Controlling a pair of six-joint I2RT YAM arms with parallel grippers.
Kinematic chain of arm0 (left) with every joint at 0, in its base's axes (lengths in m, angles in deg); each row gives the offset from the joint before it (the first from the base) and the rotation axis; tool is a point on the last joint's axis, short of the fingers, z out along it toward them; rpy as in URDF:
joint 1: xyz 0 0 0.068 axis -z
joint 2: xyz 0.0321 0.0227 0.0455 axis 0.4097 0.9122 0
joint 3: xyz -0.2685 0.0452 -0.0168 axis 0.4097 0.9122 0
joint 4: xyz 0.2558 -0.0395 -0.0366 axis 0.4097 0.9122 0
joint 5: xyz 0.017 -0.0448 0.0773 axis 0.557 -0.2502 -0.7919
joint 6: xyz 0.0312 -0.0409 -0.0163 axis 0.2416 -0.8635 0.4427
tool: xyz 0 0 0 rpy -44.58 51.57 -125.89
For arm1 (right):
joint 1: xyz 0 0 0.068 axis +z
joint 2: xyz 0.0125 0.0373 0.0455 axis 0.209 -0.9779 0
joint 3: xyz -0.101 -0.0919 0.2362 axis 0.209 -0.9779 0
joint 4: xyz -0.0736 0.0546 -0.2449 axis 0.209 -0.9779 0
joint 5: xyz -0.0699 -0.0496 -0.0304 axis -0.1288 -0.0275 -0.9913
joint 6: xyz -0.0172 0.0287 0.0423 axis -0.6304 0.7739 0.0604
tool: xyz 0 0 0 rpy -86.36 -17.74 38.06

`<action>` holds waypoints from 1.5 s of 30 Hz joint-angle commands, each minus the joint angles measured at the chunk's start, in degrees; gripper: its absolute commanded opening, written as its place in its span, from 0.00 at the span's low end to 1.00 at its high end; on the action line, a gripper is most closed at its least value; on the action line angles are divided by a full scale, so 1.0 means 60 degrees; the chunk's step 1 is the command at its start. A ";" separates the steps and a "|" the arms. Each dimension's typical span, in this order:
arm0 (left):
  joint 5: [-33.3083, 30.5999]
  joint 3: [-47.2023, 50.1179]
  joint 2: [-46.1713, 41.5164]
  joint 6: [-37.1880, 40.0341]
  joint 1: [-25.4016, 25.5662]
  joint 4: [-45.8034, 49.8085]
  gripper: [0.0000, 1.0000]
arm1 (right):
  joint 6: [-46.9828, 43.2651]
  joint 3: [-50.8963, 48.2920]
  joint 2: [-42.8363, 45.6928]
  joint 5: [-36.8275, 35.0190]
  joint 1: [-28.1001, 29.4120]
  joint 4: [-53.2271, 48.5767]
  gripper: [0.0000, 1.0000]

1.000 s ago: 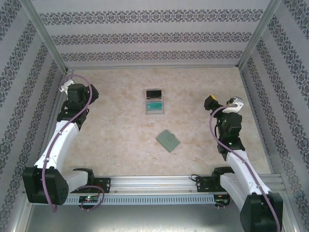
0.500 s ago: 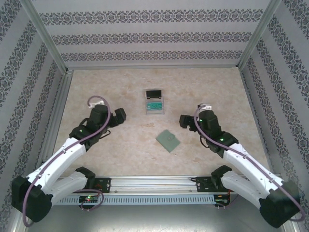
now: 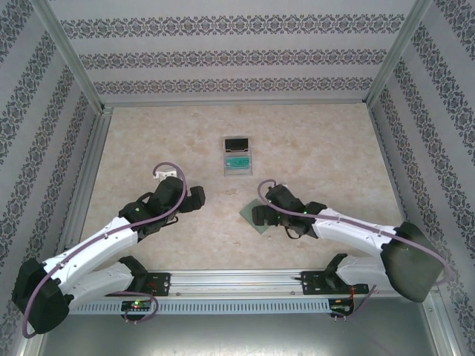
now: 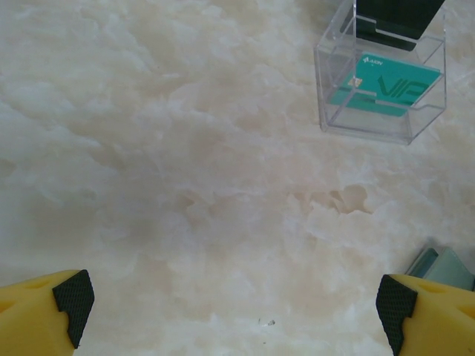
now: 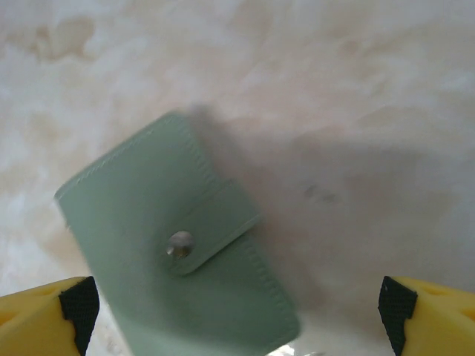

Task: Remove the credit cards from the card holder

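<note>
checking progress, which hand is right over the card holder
The right hand: open, it hangs directly above the closed card holder. The left hand, also open, is over bare table beside it.

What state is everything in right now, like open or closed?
Card holder, closed, tab snapped, flat on the table.
Clear tray, holding a teal card and a black card.
Left gripper, open, holding nothing.
Right gripper, open, over the card holder.
</note>
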 commanded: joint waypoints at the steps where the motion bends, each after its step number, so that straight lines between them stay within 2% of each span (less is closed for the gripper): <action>1: -0.0196 0.0174 0.0007 0.0321 0.0257 -0.0034 1.00 | 0.0872 0.0127 -0.0658 -0.0041 0.0634 0.0382 0.98; 8: -0.0280 0.0439 -0.0131 0.0483 0.0466 -0.0607 1.00 | 0.1504 0.1228 -0.1791 -0.0172 0.2008 0.0464 0.98; 11: -0.0321 0.0520 -0.0291 0.0462 0.0485 -0.0578 1.00 | 0.1541 0.1795 -0.2152 -0.0389 0.2256 0.0016 0.98; 16: -0.0385 0.0486 -0.0454 0.0365 0.0550 -0.0107 1.00 | 0.1240 0.2283 -0.2171 -0.1535 0.2388 -0.1177 0.98; 21: -0.0764 0.0622 -0.0701 0.0284 0.0771 -0.0170 1.00 | 0.0105 0.2880 -0.2371 -0.2523 0.2466 -0.1937 0.83; 29: -0.0806 0.0671 -0.0701 0.0200 0.0822 -0.0117 1.00 | -0.0759 0.4279 -0.3828 -0.2648 0.2427 -0.2406 0.51; 33: -0.0633 0.0721 -0.0775 0.0215 0.0864 -0.0168 1.00 | -0.0861 0.4704 -0.4465 -0.2563 0.2384 -0.2576 0.46; 45: -0.0498 0.0644 -0.0513 0.0228 0.0881 -0.0240 1.00 | -0.0980 0.4521 -0.5042 -0.2049 0.2008 -0.2012 0.45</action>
